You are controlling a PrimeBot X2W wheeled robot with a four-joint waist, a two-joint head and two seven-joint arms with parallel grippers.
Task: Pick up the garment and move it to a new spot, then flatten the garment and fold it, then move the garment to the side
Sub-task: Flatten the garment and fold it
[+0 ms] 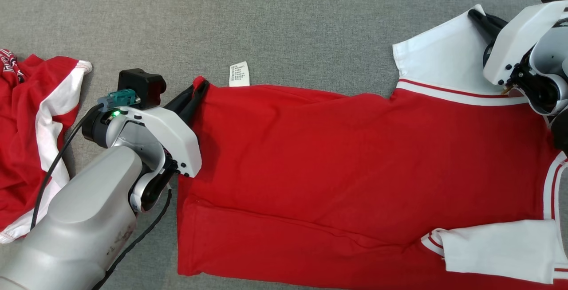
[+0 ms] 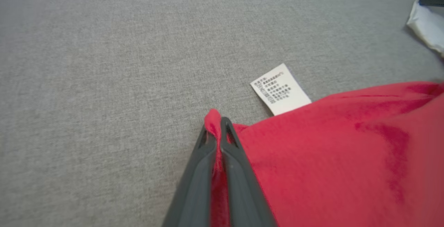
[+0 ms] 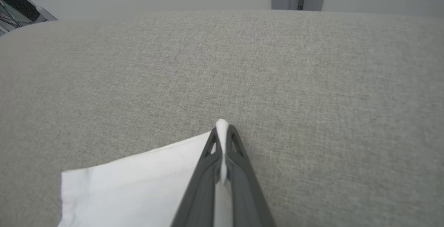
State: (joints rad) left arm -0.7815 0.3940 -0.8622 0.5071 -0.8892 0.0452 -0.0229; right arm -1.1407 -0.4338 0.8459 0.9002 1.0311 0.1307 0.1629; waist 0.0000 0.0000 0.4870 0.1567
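A red fabric jersey with white sleeves [image 1: 310,157] lies spread on the grey cloth surface [image 1: 284,19]. The jaws of the left gripper [image 2: 216,124] are clenched on its red hem corner; those of the right gripper [image 3: 222,129] grip a white sleeve corner.

Garments: two, a spread garment [image 1: 337,157] and a crumpled garment [image 1: 26,148]
White sleeves on the spread garment: two, upper sleeve [image 1: 439,66], lower sleeve [image 1: 497,250]
Care label [image 1: 239,74]: one
Grippers: two, left gripper [image 1: 200,86], right gripper [image 1: 474,15]
Desk [image 1: 284,24]: one
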